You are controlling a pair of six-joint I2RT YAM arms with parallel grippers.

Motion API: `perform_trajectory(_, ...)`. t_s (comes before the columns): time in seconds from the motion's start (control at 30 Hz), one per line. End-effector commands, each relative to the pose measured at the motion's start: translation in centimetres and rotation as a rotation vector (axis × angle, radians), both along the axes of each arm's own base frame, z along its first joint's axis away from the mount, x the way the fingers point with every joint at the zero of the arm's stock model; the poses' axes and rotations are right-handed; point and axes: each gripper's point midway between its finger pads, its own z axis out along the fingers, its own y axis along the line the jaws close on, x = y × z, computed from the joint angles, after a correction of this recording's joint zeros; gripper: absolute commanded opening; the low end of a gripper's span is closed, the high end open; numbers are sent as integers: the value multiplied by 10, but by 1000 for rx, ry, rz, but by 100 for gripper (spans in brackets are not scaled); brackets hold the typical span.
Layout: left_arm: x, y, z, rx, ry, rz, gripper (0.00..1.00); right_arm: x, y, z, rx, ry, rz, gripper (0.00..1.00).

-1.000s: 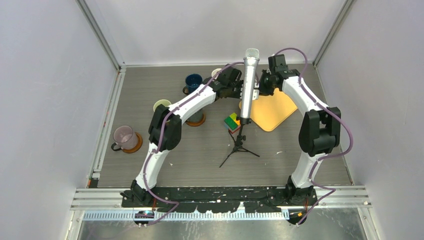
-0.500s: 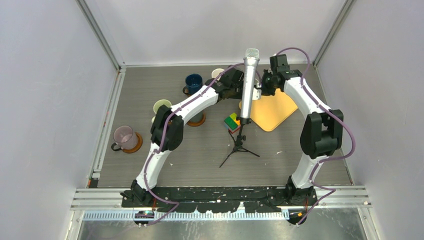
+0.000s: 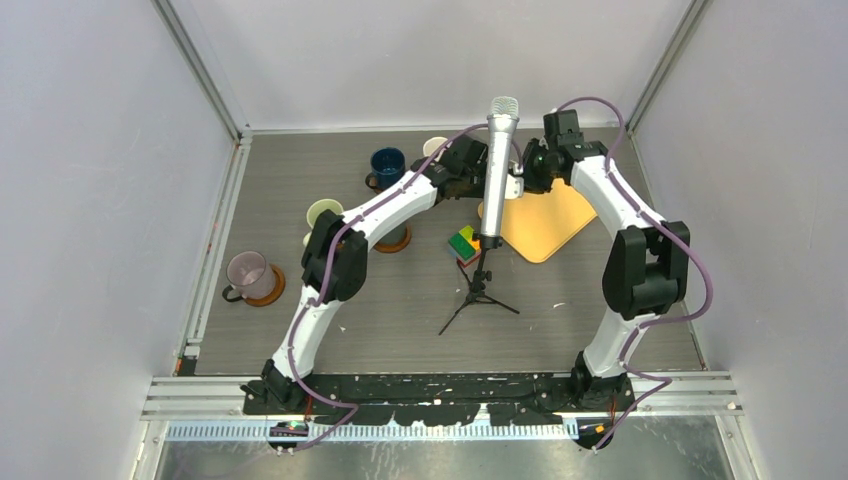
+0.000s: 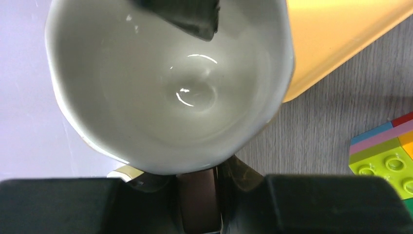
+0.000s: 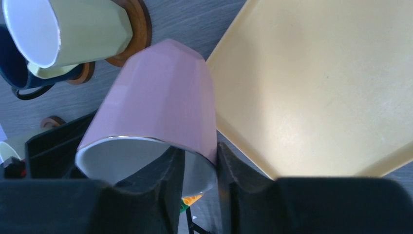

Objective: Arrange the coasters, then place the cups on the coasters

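The left hand (image 4: 195,185) has its fingers set close on a mauve strip just under the rim of the pink cup (image 5: 160,97), gripping it. The right hand (image 5: 200,183) straddles the opposite rim, one finger inside, one outside; whether it pinches cannot be told. The cup, faceted and white inside, hangs tilted beside the yellow tray (image 5: 316,87). From above, the microphone (image 3: 498,170) hides it.
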Motion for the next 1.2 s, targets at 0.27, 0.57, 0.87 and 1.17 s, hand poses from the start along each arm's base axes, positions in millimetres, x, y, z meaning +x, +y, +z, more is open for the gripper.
perform_trajectory(0.27, 6, -3, 30, -174, 100, 85, 0, 25, -34, 128, 215, -329, -22, 77)
perform_trajectory(0.57, 9, 2, 24, -194, 159, 105, 0, 26, -62, 130, 248, -349, -46, 80)
perform_trajectory(0.87, 12, -7, 36, -263, 162, 101, 0, 31, -54, 79, 276, -272, 50, 79)
perform_trajectory(1.17, 9, -9, 46, -297, 156, 94, 0, 48, -39, 12, 403, -136, 129, 66)
